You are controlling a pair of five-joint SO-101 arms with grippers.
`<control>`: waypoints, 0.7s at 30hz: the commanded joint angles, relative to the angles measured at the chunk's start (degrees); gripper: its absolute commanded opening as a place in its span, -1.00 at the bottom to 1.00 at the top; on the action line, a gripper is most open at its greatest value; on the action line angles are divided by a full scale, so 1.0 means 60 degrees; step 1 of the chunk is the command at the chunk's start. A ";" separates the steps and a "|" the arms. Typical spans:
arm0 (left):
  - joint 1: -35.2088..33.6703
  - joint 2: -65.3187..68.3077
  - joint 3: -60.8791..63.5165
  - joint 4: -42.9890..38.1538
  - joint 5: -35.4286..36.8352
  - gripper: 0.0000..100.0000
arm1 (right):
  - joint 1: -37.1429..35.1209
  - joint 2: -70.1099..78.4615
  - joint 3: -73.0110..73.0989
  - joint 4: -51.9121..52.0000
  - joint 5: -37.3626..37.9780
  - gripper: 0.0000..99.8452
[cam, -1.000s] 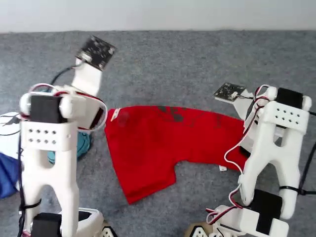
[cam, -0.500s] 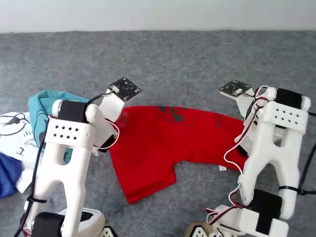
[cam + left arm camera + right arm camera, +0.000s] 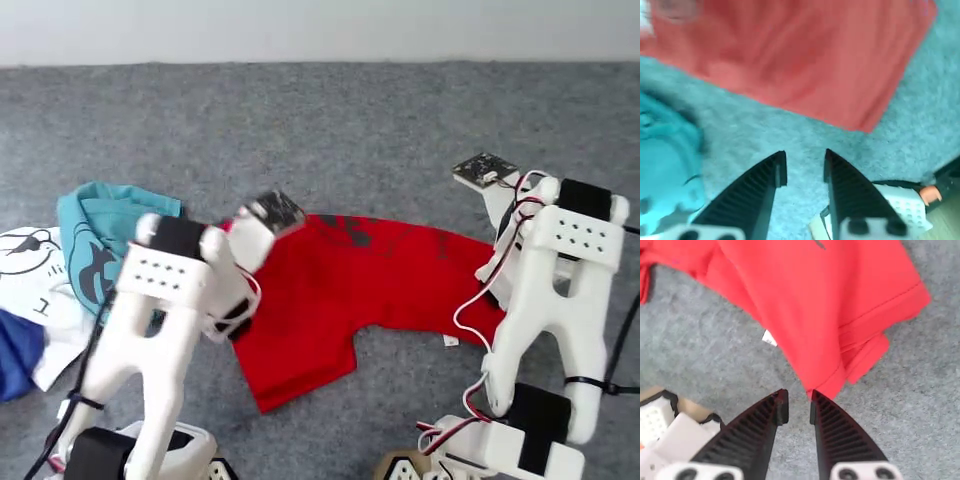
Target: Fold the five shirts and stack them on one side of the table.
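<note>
Plainly, the folding is looking well along. The red shirt (image 3: 340, 290) is lying folded in half across the middle of the high view, one flap trailing toward the lower centre, and I am seeing one lengthwise fold in it. At the left edge of that frame a teal shirt (image 3: 95, 245), a white shirt (image 3: 30, 275) and a blue shirt (image 3: 15, 355) are sitting folded in a loose stack, so by my reckoning only the red shirt is still being folded. I am counting four shirts.

The left gripper (image 3: 804, 160) is hanging over bare grey table (image 3: 400, 130) between the teal shirt and the red shirt's edge, its jaws standing apart and holding nothing. The right gripper (image 3: 798, 402) is hovering at the red shirt's right end, jaws parted by a narrow gap, the hem's corner lying just at the tips. A small white tag (image 3: 769, 338) is showing on the cloth nearby.

Both arms are crowding the shirt's ends, and the stack is sitting close to its left edge.
</note>
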 commanded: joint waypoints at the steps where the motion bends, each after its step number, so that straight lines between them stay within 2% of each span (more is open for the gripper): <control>1: 0.0733 -0.0147 0.0901 -0.0630 -0.0029 -0.71 | -0.0051 -0.0432 0.0029 0.0549 0.0234 -0.84; 4: 0.1026 0.0278 0.1179 -0.1114 -0.0029 -0.65 | 0.0110 -0.0432 0.0044 0.0872 0.0205 -0.84; 11: 0.1114 0.2886 0.1297 -0.2198 -0.0015 -0.64 | 0.1092 -0.0432 0.0044 0.0857 0.0249 -0.84; 21: 0.1861 0.3209 0.1414 -0.2813 -0.0044 -0.64 | 0.1399 -0.0432 0.0044 0.0857 0.0220 -0.84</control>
